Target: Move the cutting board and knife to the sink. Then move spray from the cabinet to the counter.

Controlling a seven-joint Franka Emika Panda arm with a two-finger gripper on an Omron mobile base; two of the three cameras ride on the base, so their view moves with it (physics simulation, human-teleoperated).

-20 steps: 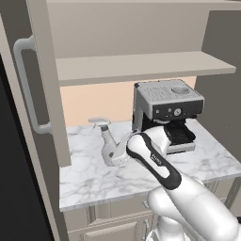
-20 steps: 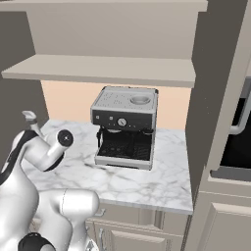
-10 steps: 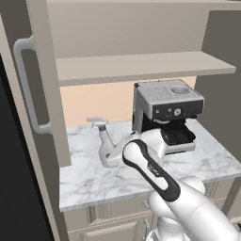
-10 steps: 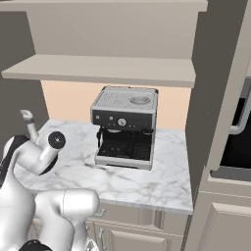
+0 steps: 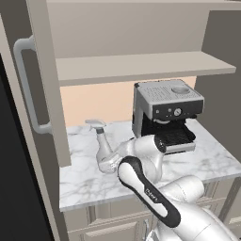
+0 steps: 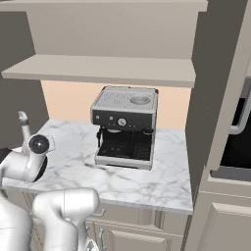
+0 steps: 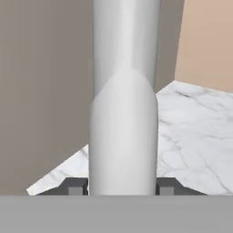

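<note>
The spray (image 5: 100,142) is a pale grey bottle that leans with its trigger head (image 5: 95,123) up, over the left part of the marble counter (image 5: 212,160). My gripper (image 5: 109,163) is shut on its lower body. In the hand view the spray (image 7: 124,113) stands upright between my two fingertips (image 7: 75,186), with the counter (image 7: 195,136) behind it. Its nozzle (image 6: 23,117) pokes up above my wrist in the right base view. I cannot tell whether its base touches the slab. The cabinet door (image 5: 44,94) stands open at the left, and the shelf (image 5: 141,66) is above.
An espresso machine (image 5: 164,117) stands at the back of the counter, right of the spray, also visible as the espresso machine (image 6: 125,125). The open door's bar handle (image 5: 26,84) hangs at the left. A tall oven unit (image 6: 235,137) bounds the counter (image 6: 147,181) on the right.
My forearm and wrist have swung down and to the left. The spray stayed in the grip and sank slightly toward the counter.
</note>
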